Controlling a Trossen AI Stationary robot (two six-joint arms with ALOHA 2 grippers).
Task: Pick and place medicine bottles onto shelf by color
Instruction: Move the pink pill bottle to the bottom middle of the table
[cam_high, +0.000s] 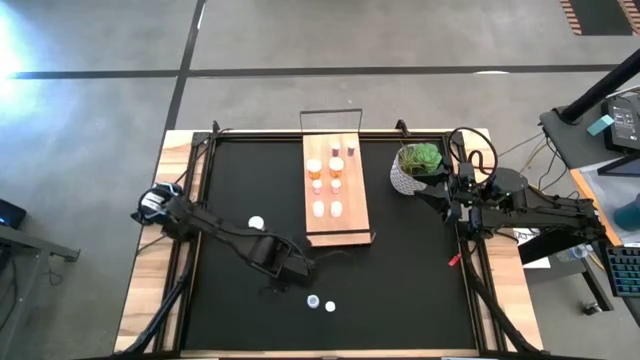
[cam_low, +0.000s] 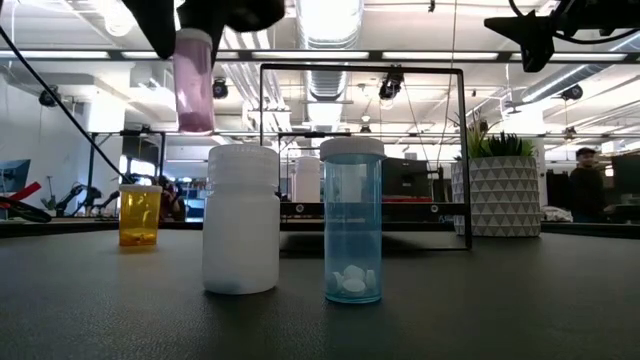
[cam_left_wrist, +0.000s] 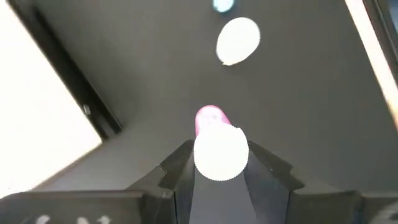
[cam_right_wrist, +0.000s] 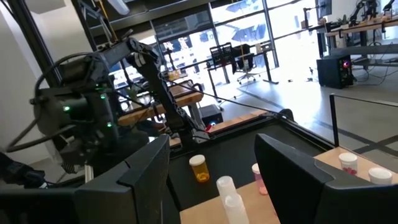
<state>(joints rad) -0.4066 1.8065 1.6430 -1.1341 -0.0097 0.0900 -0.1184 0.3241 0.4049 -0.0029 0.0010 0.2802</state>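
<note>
The left gripper (cam_left_wrist: 217, 171) is closed on a pink bottle (cam_low: 194, 82), holding it in the air above the mat (cam_high: 400, 270), left of the shelf (cam_high: 335, 190). The right gripper (cam_right_wrist: 211, 168) waits half open and empty beside the plant (cam_high: 418, 166).

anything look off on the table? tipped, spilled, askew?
Nothing stands out. The bottles still on the mat, orange, white and pale blue, stand upright with caps on. The bottles on the shelf stand in rows. The left tool holds a pink bottle above the mat.
</note>
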